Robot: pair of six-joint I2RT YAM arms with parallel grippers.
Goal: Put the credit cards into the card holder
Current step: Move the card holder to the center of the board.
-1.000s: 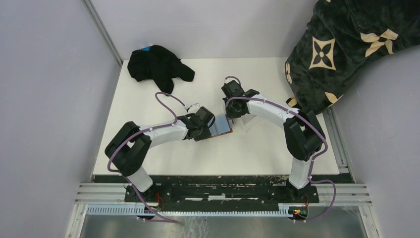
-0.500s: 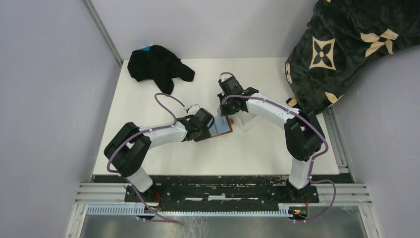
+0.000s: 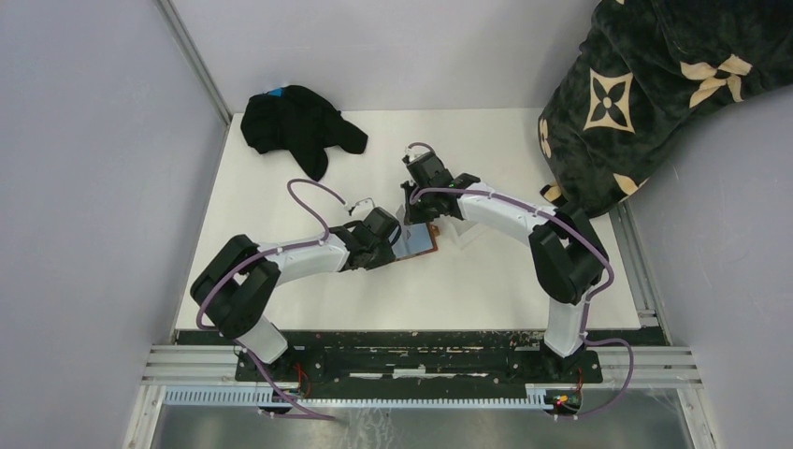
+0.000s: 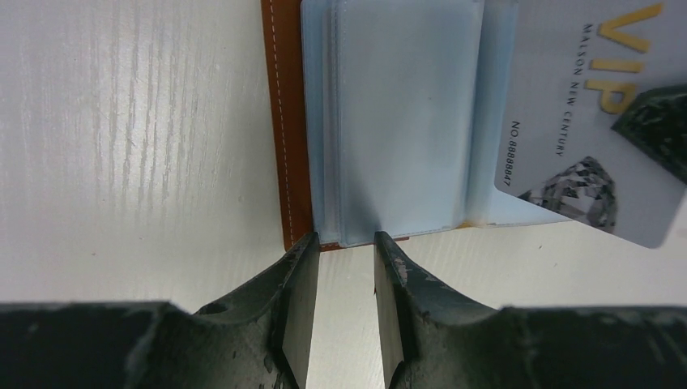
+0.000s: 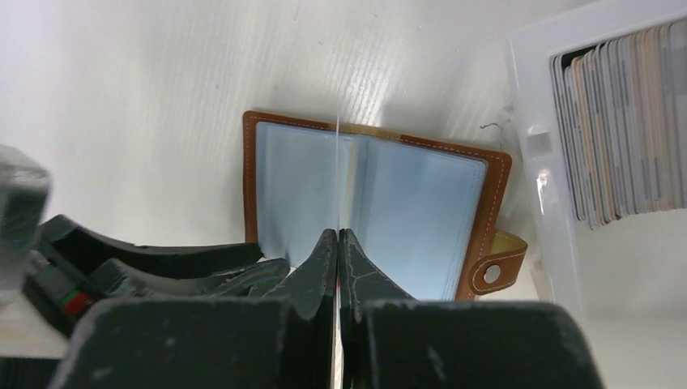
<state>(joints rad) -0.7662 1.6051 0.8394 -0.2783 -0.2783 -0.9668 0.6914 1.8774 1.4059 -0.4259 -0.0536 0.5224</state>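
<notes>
The brown leather card holder (image 3: pixel 423 242) lies open on the table with its pale blue sleeves up; it also shows in the left wrist view (image 4: pixel 397 121) and the right wrist view (image 5: pixel 421 203). My left gripper (image 3: pixel 396 239) is slightly open, its fingertips (image 4: pixel 301 247) at the holder's near edge, with only table in the gap. My right gripper (image 3: pixel 412 208) is shut on a grey VIP credit card (image 4: pixel 579 105) and holds it on edge (image 5: pixel 336 162) over the holder's middle fold. More credit cards (image 5: pixel 616 121) stand in a clear tray.
The clear plastic tray (image 5: pixel 535 146) sits just right of the holder, under my right arm in the top view. A black cloth (image 3: pixel 295 122) lies at the table's far left. A dark patterned blanket (image 3: pixel 645 84) hangs over the far right corner.
My right gripper has moved left with the card, from beside the tray to over the open holder. My left gripper has stayed at the holder's edge.
</notes>
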